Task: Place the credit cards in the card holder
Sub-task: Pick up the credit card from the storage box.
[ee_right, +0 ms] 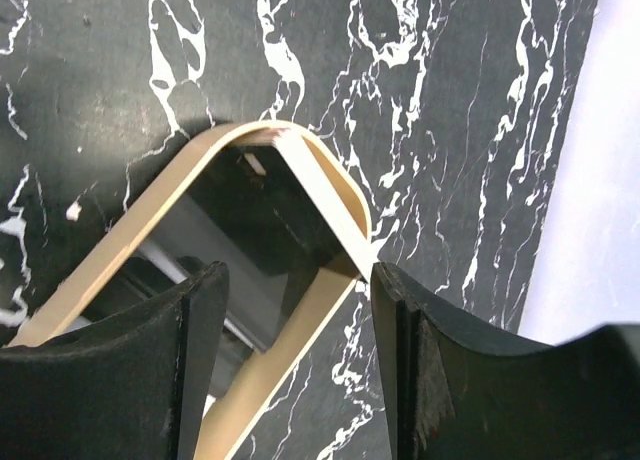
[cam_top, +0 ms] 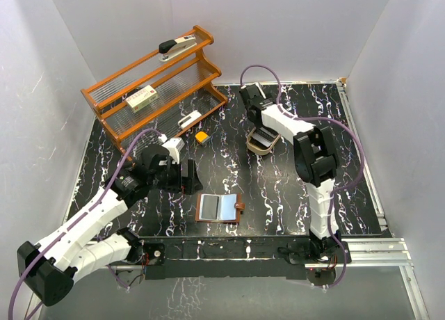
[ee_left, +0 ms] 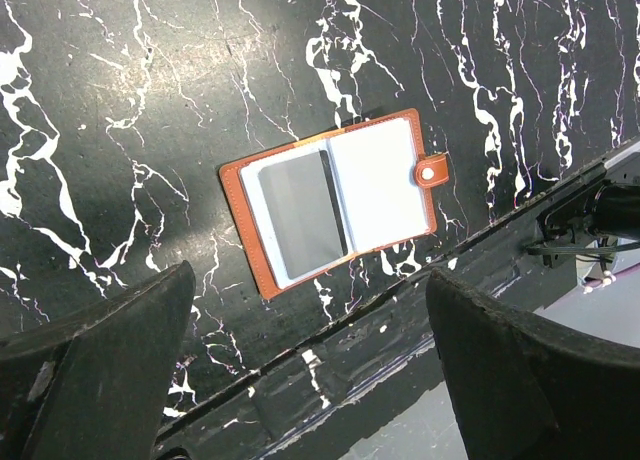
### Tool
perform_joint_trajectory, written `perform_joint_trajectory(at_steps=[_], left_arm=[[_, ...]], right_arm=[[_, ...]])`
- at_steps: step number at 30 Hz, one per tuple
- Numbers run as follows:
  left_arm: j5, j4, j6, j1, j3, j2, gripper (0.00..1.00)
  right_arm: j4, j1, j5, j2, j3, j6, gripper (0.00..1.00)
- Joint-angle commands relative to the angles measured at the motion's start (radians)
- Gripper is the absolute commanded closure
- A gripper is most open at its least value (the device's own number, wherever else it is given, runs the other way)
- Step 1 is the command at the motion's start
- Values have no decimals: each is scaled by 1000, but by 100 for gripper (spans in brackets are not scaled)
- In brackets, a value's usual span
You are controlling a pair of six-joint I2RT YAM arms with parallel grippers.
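The card holder lies open and flat near the table's front edge. In the left wrist view the card holder shows a grey credit card in its left pocket and a pale right page. My left gripper hangs just left of it, open wide, with nothing between the fingers. My right gripper is over the tan oval tray. It is open and straddles the tray rim. A grey flat card lies in the tray, partly hidden.
An orange wire rack stands at the back left with a stapler on top and a small box on a shelf. A yellow-orange block lies in front of it. The table's front rail runs close in front of the holder.
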Motion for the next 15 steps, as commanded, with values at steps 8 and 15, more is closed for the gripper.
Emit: perform_joint_trajectory(at_steps=[8,15], left_arm=[[-29,-13,43,-1,-13,-24,1],[-48,-21,39,-1,-12,-18,1]], right_arm=[[-1,-38,76,119,168,-147,44],[32,-65,89,123,142,-167,48]])
